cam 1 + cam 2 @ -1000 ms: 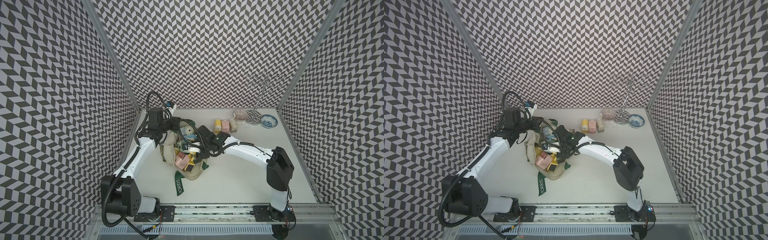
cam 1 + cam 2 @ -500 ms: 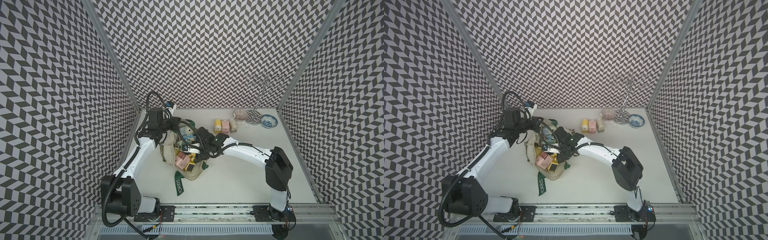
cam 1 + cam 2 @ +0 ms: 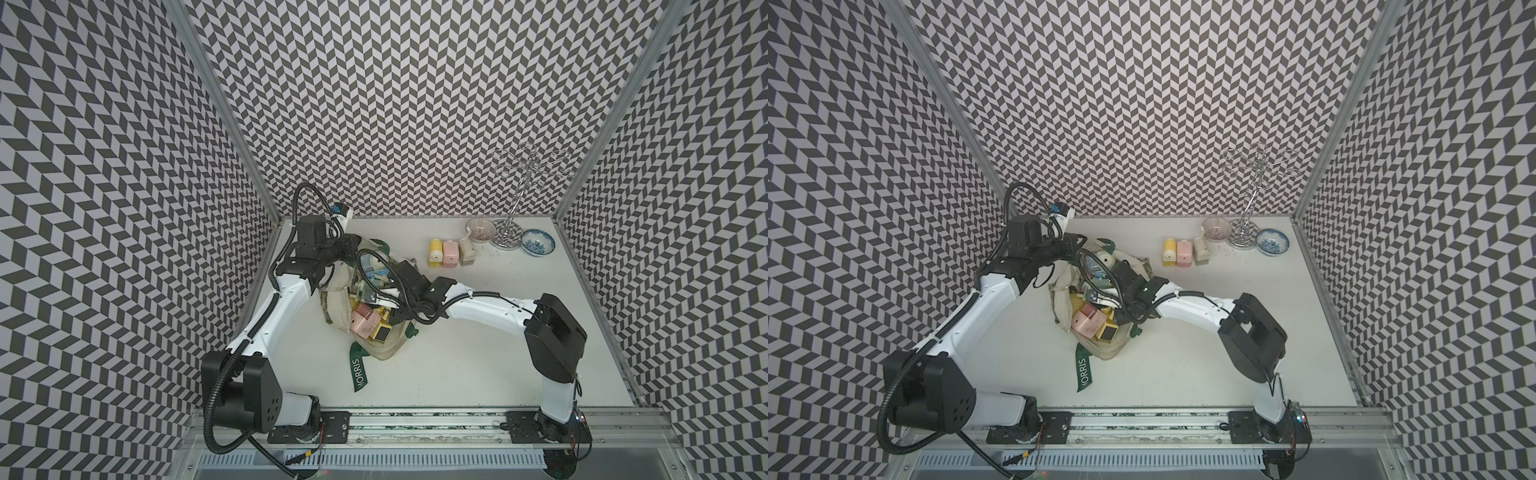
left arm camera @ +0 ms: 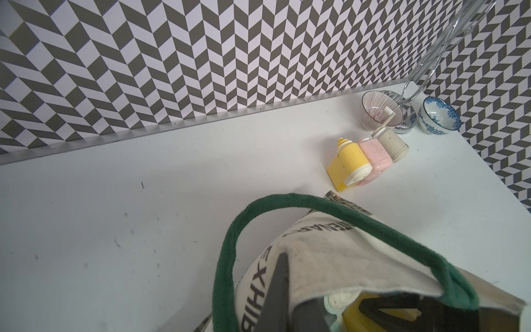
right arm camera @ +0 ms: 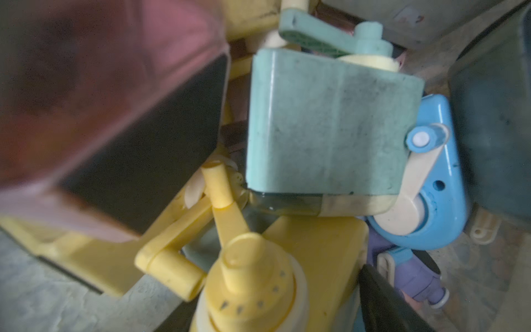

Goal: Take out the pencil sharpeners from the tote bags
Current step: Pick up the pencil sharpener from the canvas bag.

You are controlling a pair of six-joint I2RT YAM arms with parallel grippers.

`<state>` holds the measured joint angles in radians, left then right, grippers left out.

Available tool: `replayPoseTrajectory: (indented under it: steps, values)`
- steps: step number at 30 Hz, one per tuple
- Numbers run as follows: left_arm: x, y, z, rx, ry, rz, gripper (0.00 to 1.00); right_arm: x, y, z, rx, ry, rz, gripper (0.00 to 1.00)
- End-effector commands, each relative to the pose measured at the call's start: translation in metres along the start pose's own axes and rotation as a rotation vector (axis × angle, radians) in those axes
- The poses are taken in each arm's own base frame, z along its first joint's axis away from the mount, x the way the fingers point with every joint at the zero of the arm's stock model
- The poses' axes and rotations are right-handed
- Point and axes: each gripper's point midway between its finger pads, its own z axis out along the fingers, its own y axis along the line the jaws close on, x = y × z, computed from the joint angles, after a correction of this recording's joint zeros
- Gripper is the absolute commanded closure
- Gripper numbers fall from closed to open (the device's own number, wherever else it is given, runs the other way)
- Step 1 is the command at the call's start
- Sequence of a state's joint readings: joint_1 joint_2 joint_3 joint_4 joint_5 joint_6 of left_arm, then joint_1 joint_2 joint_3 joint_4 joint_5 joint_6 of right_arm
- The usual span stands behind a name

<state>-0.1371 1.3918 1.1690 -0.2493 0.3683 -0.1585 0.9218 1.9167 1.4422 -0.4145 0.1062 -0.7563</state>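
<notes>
Lying open on the counter [image 3: 478,353], left of centre and nearer the left edge than the right: tote bag [image 3: 337,309], with one strap [image 3: 358,370] trailing flat toward the front edge. Sitting heaped inside the bag: pile of pencil sharpeners [image 3: 368,328]. Standing side by side behind and right of the bag, touching one another: row of three pencil sharpeners [image 3: 451,258]. Crowding the back right corner: stand [image 3: 508,242], with one bowl [image 3: 480,230] to its left, just beside the row's right end, and another bowl [image 3: 537,243] to its right.

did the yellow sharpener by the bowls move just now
No. The yellow sharpener sits where it did, beside the pink sharpener near the metal stand.
</notes>
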Motion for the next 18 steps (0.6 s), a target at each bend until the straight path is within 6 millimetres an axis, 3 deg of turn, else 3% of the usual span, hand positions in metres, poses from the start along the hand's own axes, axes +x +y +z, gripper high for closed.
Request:
replayPoseTrajectory:
  steps: [1,7,12,18]
  values:
    - [-0.065,-0.017,-0.028,0.025,-0.221,0.075,1.00,0.012,-0.004,-0.001,0.021,0.042,0.036,0.34]
    - [-0.065,-0.017,-0.029,0.022,-0.222,0.077,1.00,-0.008,-0.020,-0.006,0.033,0.003,0.104,0.46]
    - [-0.065,-0.017,-0.029,0.021,-0.222,0.077,1.00,-0.015,-0.015,-0.005,-0.034,0.004,0.151,0.57]
    - [-0.065,-0.017,-0.029,0.021,-0.222,0.077,1.00,-0.034,-0.014,-0.028,-0.099,-0.060,0.238,0.62]
